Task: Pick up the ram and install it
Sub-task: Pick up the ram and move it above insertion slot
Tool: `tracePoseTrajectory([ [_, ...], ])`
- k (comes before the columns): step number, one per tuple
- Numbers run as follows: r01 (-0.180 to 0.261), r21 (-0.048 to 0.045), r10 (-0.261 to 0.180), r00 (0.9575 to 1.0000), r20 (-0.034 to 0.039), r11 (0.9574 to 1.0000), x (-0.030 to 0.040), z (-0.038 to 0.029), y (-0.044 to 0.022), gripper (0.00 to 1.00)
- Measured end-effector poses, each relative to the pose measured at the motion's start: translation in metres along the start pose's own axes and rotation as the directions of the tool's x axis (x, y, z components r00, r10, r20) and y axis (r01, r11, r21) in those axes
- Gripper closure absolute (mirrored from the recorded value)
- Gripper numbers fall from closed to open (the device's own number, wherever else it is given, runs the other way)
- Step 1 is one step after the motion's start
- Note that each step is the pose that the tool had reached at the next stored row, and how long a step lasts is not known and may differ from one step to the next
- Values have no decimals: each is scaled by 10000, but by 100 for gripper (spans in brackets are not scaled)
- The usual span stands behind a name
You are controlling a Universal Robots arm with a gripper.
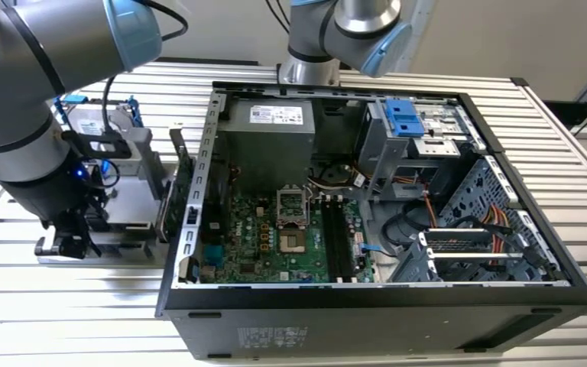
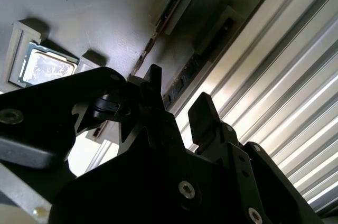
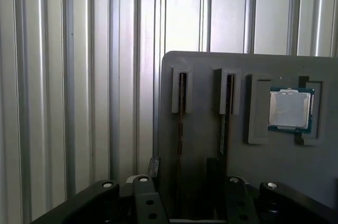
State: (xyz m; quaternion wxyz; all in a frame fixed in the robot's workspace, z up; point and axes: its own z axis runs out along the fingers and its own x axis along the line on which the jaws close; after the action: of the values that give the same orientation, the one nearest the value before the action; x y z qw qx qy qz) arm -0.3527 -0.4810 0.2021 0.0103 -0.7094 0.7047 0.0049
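Observation:
Two ram sticks stand on edge in slots of a grey parts tray (image 3: 206,65). My gripper (image 3: 183,175) is open and low over the tray, with its jaws on either side of the ram (image 3: 181,102) that lies farther from the processor chip (image 3: 289,109). The other ram stick (image 3: 229,102) sits just outside one finger. In the second wrist view the gripper (image 2: 178,100) also straddles that dark ram (image 2: 193,65), with a gap on each side. In the exterior view the gripper (image 1: 69,241) hangs over the tray (image 1: 131,218), at the exterior view's left of the computer case.
The open computer case (image 1: 375,306) lies on a ribbed metal table (image 1: 69,306), its motherboard (image 1: 263,229) and long black memory slots (image 1: 336,237) facing up. A blue-framed drive (image 1: 95,115) stands behind the tray. A second arm's base (image 1: 309,69) sits behind the case.

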Motion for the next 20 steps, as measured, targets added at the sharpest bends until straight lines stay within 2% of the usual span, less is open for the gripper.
tracePoseTrajectory([
  [20, 89, 1, -89, 10000, 0, 10000, 10, 50, 0, 0],
])
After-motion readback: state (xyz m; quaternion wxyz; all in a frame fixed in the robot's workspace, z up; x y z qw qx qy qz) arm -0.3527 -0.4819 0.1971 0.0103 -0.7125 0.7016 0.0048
